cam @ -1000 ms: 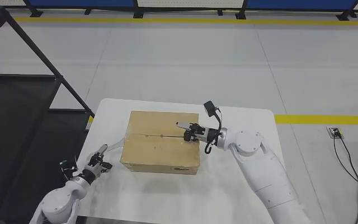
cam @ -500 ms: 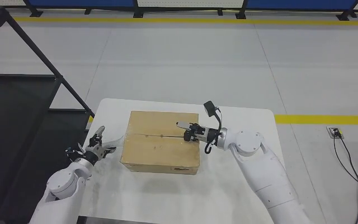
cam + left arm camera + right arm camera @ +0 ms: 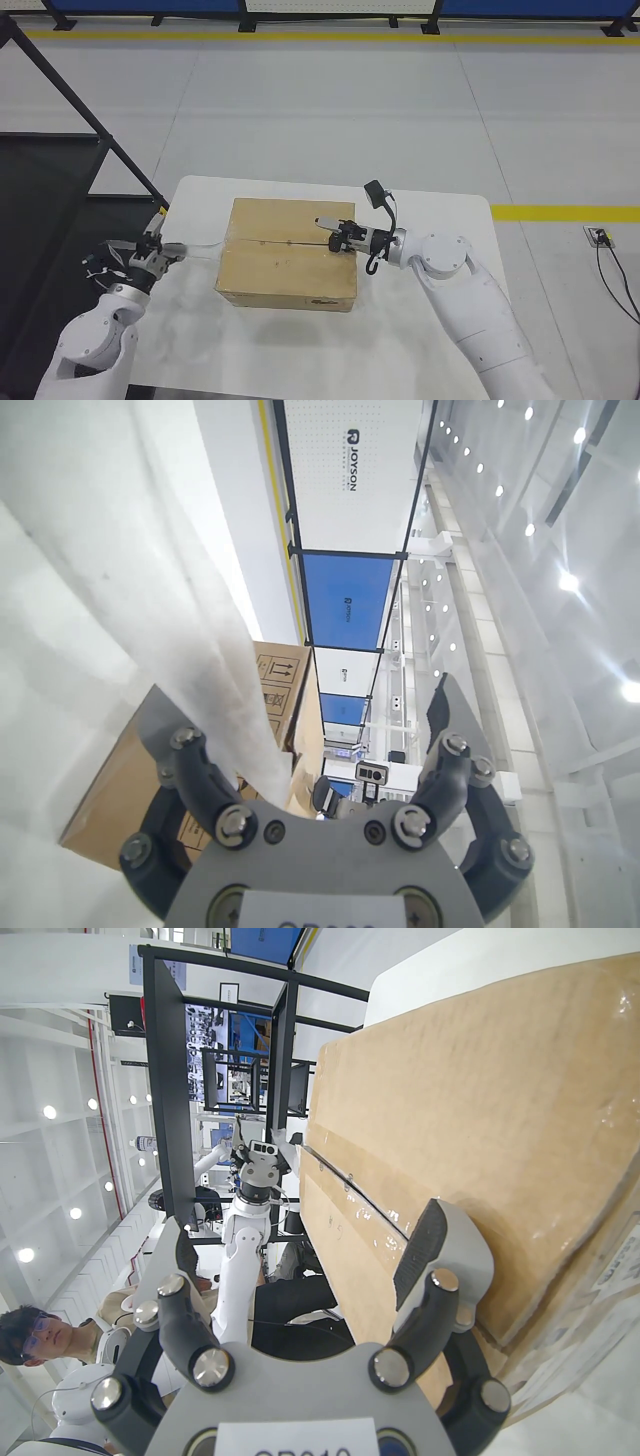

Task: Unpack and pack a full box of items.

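The left gripper (image 3: 310, 710) stood at the table's (image 3: 420, 330) left edge with its fingers apart. A white strip (image 3: 200, 625) was draped over one finger and was not pinched between the two; whether it clung to that finger could not be told. From the gripper the strip stretched right to the left end of the box (image 3: 290, 265), which sat closed in the middle of the table. This line suggested that sealing tape was being drawn off the seam (image 3: 280, 241) to free the flaps. The right gripper (image 3: 305, 1228), fingers also spread, rested one finger on the box top at the right end of the seam, probably to steady the box against the pull. Unpacking had not yet begun.
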